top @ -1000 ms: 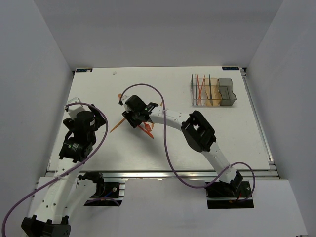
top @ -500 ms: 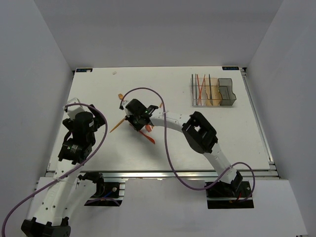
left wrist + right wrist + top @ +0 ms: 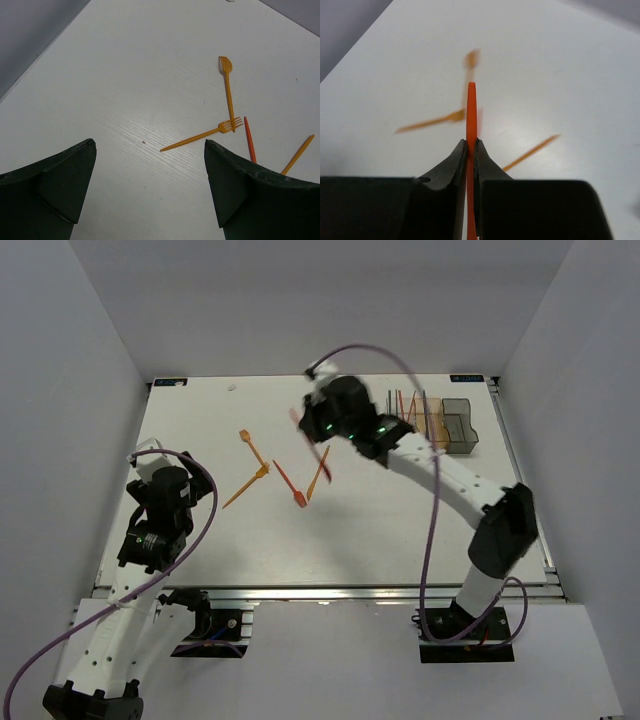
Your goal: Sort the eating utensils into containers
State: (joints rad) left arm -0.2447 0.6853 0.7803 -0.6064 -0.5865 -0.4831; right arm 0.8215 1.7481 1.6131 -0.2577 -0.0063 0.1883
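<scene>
My right gripper (image 3: 312, 423) is shut on a red utensil (image 3: 471, 107) and holds it above the table's middle back, left of the containers (image 3: 432, 426). The clear and orange bins hold several utensils lying flat; the grey bin (image 3: 460, 426) looks empty. On the table lie two orange forks (image 3: 253, 446) (image 3: 246, 488), a red utensil (image 3: 288, 483) and an orange utensil (image 3: 318, 473). They also show in the left wrist view: the forks (image 3: 228, 87) (image 3: 202, 135), the red one (image 3: 249, 145), the orange one (image 3: 298, 153). My left gripper (image 3: 150, 146) is open and empty, left of the forks.
The table's right edge rail (image 3: 525, 490) runs beside the bins. Grey walls enclose the table on the left, back and right. The right arm's purple cable (image 3: 430, 510) hangs over the table's right half.
My right gripper has lifted off the utensil pile with the red utensil and swung back and right toward the bins. The left arm has barely moved.
</scene>
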